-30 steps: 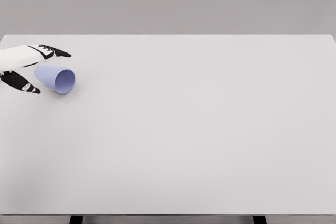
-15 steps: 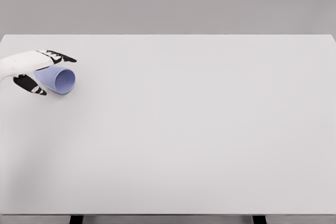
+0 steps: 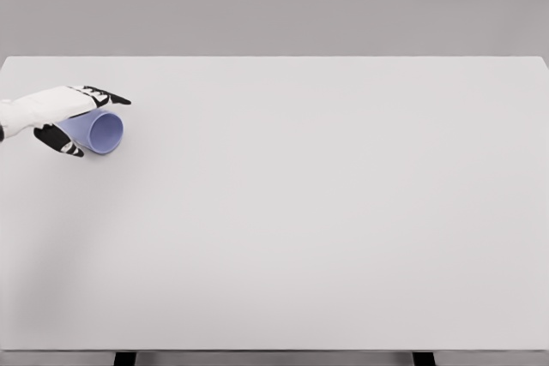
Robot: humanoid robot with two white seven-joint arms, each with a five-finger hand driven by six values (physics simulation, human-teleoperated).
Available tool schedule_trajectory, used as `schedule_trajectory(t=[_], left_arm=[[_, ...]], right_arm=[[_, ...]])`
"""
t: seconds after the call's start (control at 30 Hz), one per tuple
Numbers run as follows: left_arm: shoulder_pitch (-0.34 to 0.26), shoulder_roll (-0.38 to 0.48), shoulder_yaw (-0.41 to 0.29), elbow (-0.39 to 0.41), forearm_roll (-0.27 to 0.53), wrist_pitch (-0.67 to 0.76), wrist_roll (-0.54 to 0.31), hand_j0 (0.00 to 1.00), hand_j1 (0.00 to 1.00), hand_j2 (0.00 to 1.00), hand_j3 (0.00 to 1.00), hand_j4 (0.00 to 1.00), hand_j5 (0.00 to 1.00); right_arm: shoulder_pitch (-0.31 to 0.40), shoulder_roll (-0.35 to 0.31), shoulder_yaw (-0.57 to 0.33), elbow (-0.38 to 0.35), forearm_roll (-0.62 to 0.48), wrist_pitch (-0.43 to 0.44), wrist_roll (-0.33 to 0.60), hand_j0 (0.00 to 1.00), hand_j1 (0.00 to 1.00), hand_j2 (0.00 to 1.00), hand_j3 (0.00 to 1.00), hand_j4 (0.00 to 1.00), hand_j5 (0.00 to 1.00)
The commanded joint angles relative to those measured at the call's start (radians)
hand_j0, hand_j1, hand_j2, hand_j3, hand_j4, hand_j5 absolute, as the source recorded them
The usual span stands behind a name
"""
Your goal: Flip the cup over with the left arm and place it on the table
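Observation:
A light blue cup [image 3: 103, 134] lies on its side near the left edge of the white table [image 3: 309, 212], its open mouth turned toward the right and front. My left hand [image 3: 98, 123] reaches in from the left edge and straddles the cup. Its black-tipped fingers [image 3: 105, 95] stretch out straight over the cup's top, hiding its upper wall. The thumb [image 3: 62, 141] sits low against the cup's closed end. The fingers are extended, not curled, and the cup still rests on the table. No right arm shows.
The table's left edge is close to the cup and hand. Two dark table legs [image 3: 125, 357] show below the front edge.
My left hand has slid to the right over the cup, and the thumb has come in closer to its closed end. The cup has stayed where it lay.

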Motion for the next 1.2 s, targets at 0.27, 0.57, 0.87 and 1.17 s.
schedule_trajectory(t=[0.27,0.57,0.87,1.17], left_arm=[[-0.009,-0.025,-0.012,0.051,-0.058,0.005,0.058,1.0,1.0,1.0,1.0,1.0,1.0],[-0.009,-0.029,-0.015,0.076,-0.092,0.005,0.087,0.99,0.99,0.99,0.99,0.99,0.99],[-0.011,-0.045,-0.017,0.082,-0.109,0.005,0.087,0.93,0.93,0.93,0.93,0.93,0.93],[-0.011,-0.057,-0.017,0.096,-0.129,0.005,0.087,0.82,0.82,0.82,0.82,0.82,0.82]], right_arm=[[0.0,0.0,0.0,0.0,0.0,0.0,0.0,1.0,1.0,1.0,1.0,1.0,1.0],[0.0,0.0,0.0,0.0,0.0,0.0,0.0,1.0,1.0,1.0,1.0,1.0,1.0],[0.0,0.0,0.0,0.0,0.0,0.0,0.0,1.0,1.0,1.0,1.0,1.0,1.0],[0.0,0.0,0.0,0.0,0.0,0.0,0.0,1.0,1.0,1.0,1.0,1.0,1.0]])
